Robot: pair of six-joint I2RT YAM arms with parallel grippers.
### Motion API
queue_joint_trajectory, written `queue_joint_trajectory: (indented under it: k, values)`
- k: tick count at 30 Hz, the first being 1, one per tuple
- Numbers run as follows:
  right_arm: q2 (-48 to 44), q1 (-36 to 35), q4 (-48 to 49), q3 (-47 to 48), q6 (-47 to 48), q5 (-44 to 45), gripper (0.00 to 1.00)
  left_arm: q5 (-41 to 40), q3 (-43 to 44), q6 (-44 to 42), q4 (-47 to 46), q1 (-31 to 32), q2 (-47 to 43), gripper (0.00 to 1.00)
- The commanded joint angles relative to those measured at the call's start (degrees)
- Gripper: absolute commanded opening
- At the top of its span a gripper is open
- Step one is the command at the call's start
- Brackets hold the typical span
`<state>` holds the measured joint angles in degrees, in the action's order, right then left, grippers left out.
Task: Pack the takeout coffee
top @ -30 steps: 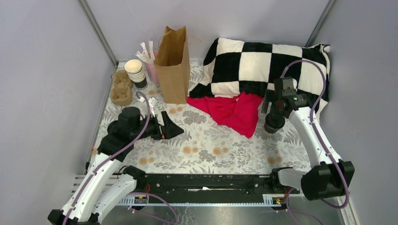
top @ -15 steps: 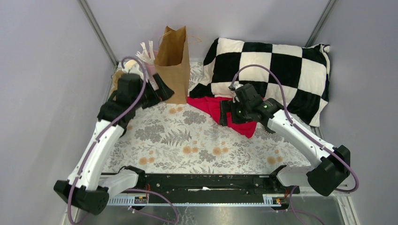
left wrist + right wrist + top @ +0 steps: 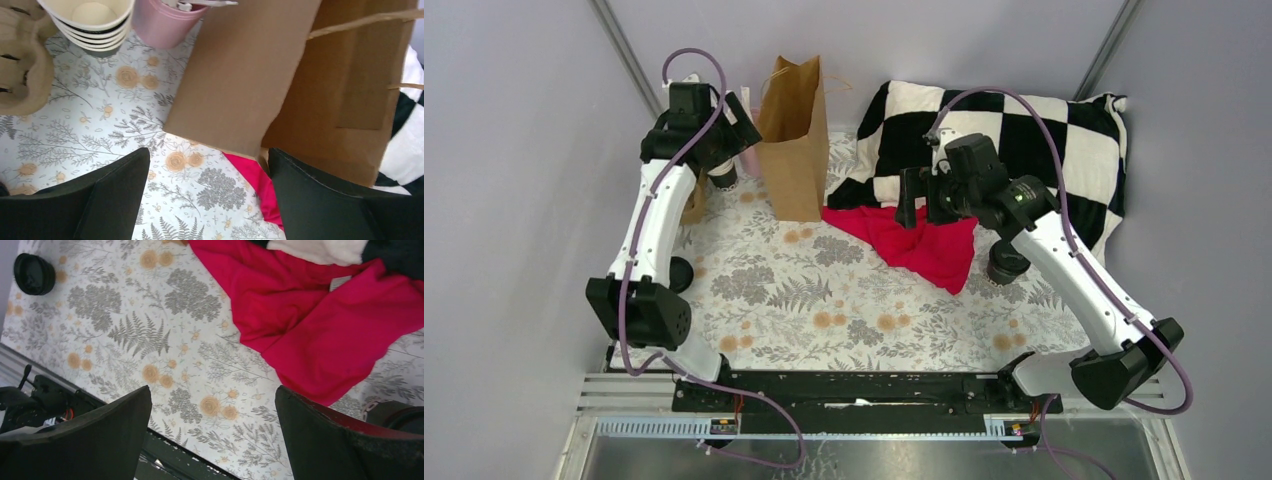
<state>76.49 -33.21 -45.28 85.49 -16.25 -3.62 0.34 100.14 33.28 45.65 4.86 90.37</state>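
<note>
One takeout coffee [image 3: 1008, 265], a small dark cup with a black lid, stands on the floral cloth right of the red cloth; the right wrist view shows only its edge [image 3: 400, 416]. A low stack of black lids lies by the left arm, also seen in the right wrist view [image 3: 34, 273]. The brown paper bag [image 3: 794, 150] stands upright at the back, its mouth open [image 3: 350, 100]. My left gripper [image 3: 739, 138] is open beside the bag's left side [image 3: 207, 155]. Over the red cloth, my right gripper [image 3: 921, 200] hovers open and empty [image 3: 213, 392].
A red cloth [image 3: 919, 240] lies in front of a black-and-white checked pillow [image 3: 994, 140]. A stack of lidless cups [image 3: 90, 20], a pink cup [image 3: 162, 22] and a cardboard cup carrier [image 3: 20, 65] crowd the back left corner. Grey walls enclose the sides.
My left arm swung from mid-table to the back left, next to the bag. My right gripper left the spot above the coffee and moved left over the red cloth.
</note>
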Motion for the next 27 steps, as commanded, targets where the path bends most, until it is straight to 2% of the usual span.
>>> queue_joint_trajectory:
  k: [1, 4, 6, 10, 15, 17, 20, 22, 24, 27]
  values:
    - [1.8, 3.8, -3.7, 2.4, 4.2, -0.4, 1.00, -3.0, 3.2, -0.8, -0.7, -6.6, -1.6, 0.91]
    - [1.5, 5.3, -4.2, 2.8, 5.9, -1.0, 1.00, -0.9, -2.0, 5.4, -2.4, -14.3, -2.9, 0.91]
    - [1.0, 5.5, -4.4, 2.3, 6.1, -0.8, 1.00, 3.3, -7.4, 10.9, -6.1, -19.5, -5.3, 0.88]
    - [-0.8, 5.4, -3.7, -1.0, 6.9, -0.7, 1.00, 10.5, -18.9, 17.4, -18.3, -23.3, -10.9, 0.88]
    - [-1.9, 4.1, -3.0, -3.5, 8.3, 2.2, 1.00, 20.4, -22.4, 14.9, -24.8, -22.3, -13.3, 0.89]
    - [-1.5, 2.9, -2.5, -3.6, 8.9, 2.9, 1.00, 21.6, -23.9, 13.8, -25.5, -21.1, -13.8, 0.92]
    - [-1.1, 1.8, -2.1, -3.5, 9.1, 2.7, 1.00, 26.7, -26.2, 14.6, -32.9, -19.8, -12.5, 0.95]
    - [-1.1, 1.6, -2.1, -3.6, 9.1, 2.6, 1.00, 25.1, -23.5, 12.2, -33.2, -16.8, -11.2, 0.95]
    - [-1.4, 1.5, -2.0, -3.8, 9.1, 2.4, 1.00, 23.2, -18.8, 11.4, -29.5, -15.0, -9.8, 0.92]
    - [-2.0, 1.5, -2.1, -4.2, 9.1, 2.7, 1.00, 19.6, -17.6, 10.6, -27.0, -13.5, -11.8, 0.93]
